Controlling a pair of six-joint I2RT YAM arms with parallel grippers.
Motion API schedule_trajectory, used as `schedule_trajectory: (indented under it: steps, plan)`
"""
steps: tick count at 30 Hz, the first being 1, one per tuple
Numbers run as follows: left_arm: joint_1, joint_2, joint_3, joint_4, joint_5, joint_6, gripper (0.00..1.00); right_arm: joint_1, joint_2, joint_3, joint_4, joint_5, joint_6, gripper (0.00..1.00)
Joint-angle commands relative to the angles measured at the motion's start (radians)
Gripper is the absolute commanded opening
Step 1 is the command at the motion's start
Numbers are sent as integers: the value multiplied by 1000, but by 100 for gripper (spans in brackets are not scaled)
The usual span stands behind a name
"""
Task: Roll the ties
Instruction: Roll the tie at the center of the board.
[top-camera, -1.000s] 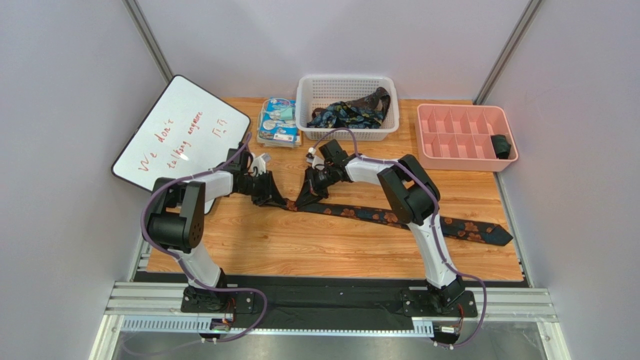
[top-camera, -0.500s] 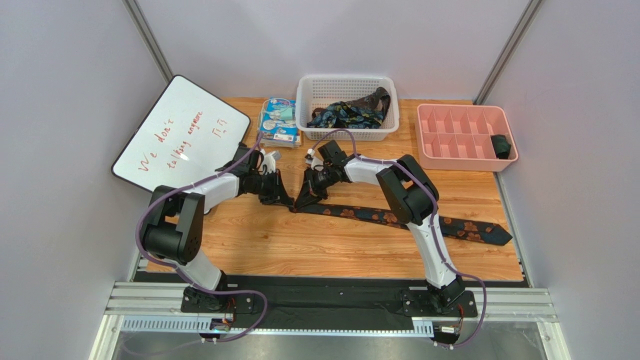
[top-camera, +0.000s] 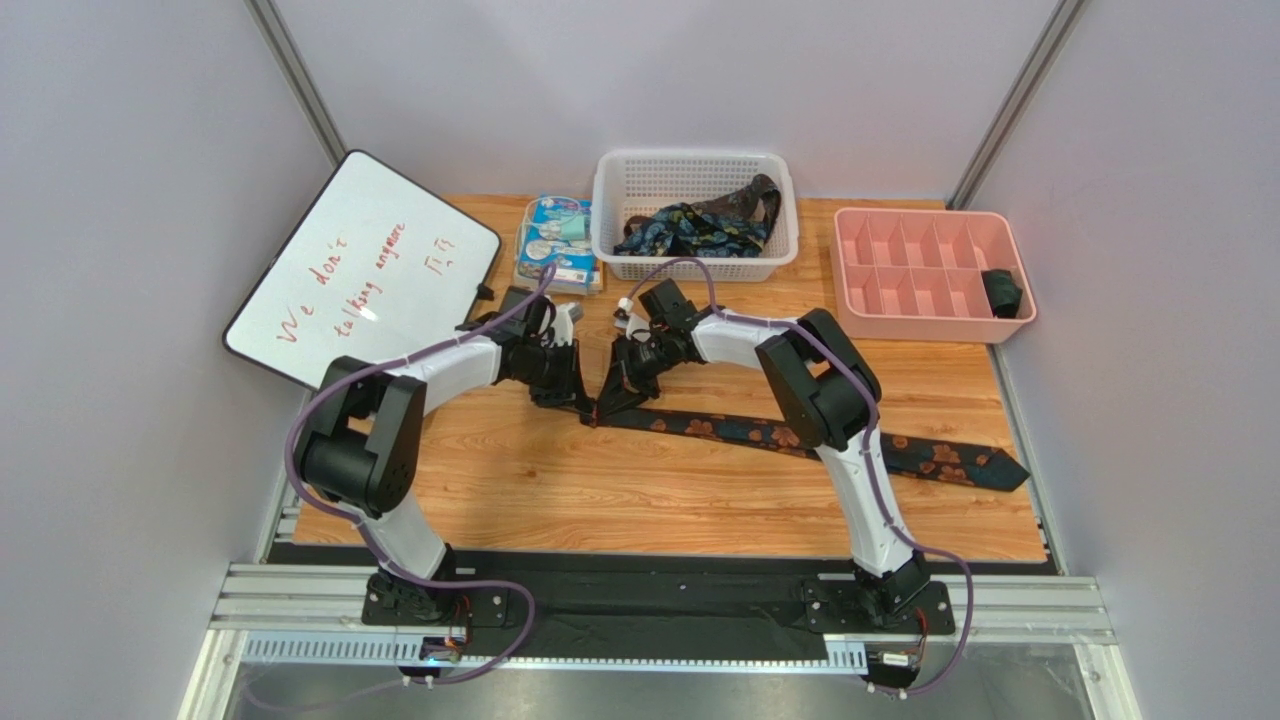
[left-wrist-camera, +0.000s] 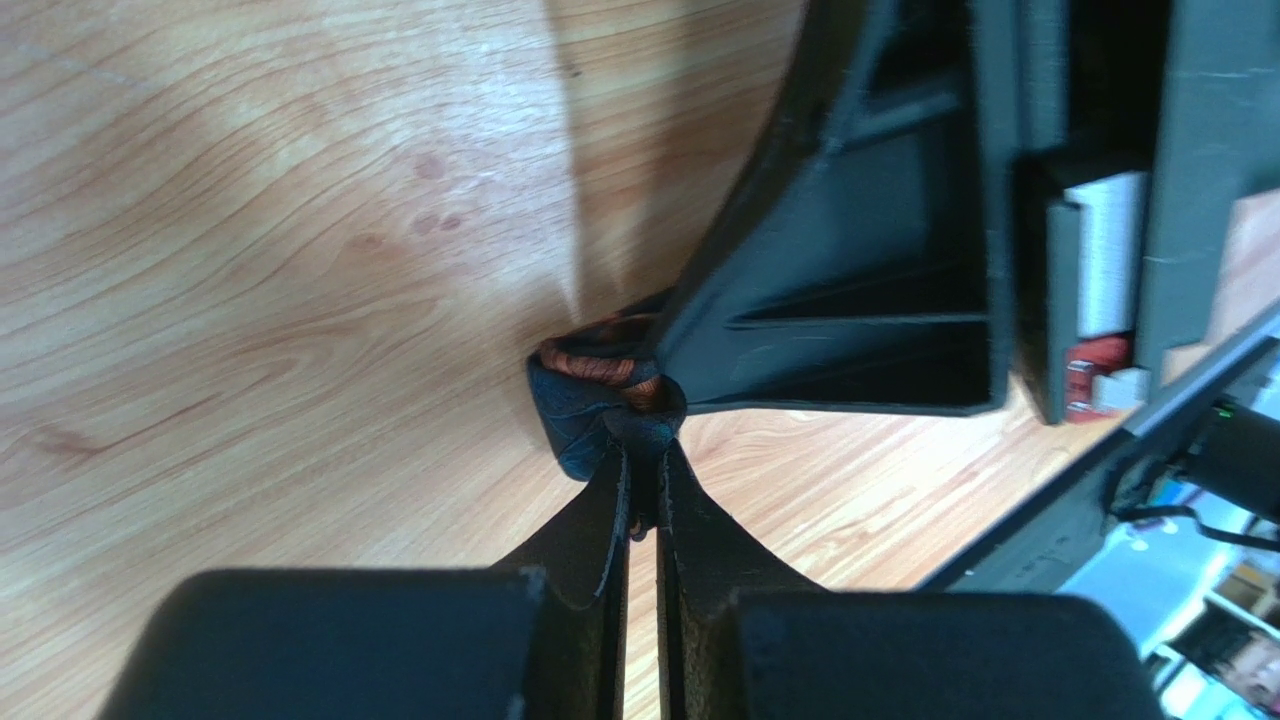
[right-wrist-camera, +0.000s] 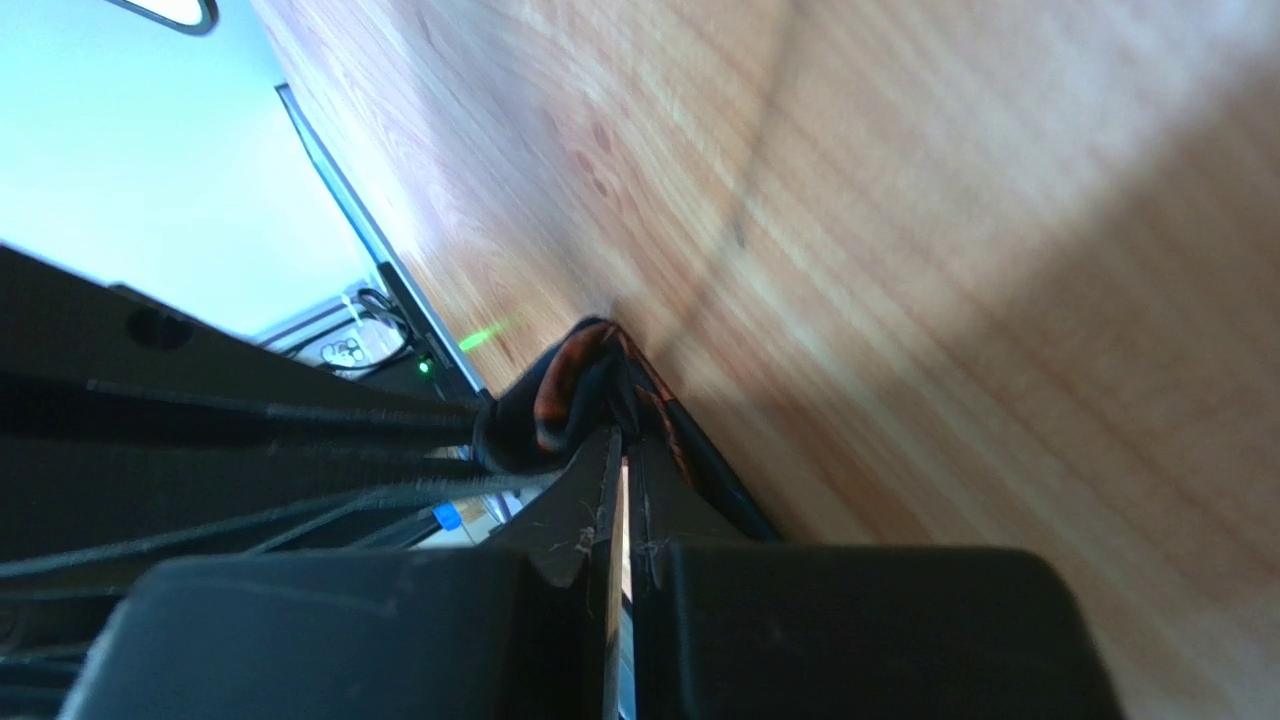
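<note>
A long dark tie (top-camera: 842, 438) with orange blotches lies flat across the table, its wide end at the right. Its narrow left end is curled into a small roll (top-camera: 591, 410) between both grippers. My left gripper (top-camera: 573, 399) is shut on the tie's rolled end (left-wrist-camera: 594, 405), pinching it at the fingertips. My right gripper (top-camera: 609, 402) is also shut on that rolled end (right-wrist-camera: 579, 393), from the other side. More ties (top-camera: 694, 228) lie heaped in the white basket (top-camera: 613, 177). A small dark roll (top-camera: 1001, 293) sits in the pink tray.
A whiteboard (top-camera: 361, 270) leans at the back left. A blue-white packet (top-camera: 555, 240) lies beside the basket. The pink compartment tray (top-camera: 917, 270) stands at the back right. The table's front edge meets a metal rail (top-camera: 661, 600).
My left gripper has moved right towards the right gripper, closing the gap over the tie's rolled end. The left arm's elbow has swung. The right arm has hardly moved.
</note>
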Motion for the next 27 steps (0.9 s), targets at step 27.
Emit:
schedule_trajectory:
  steps: [27]
  plan:
    - [-42,-58,52,-131,-201,44,0,-24,-26,31,-257,32,-207,15]
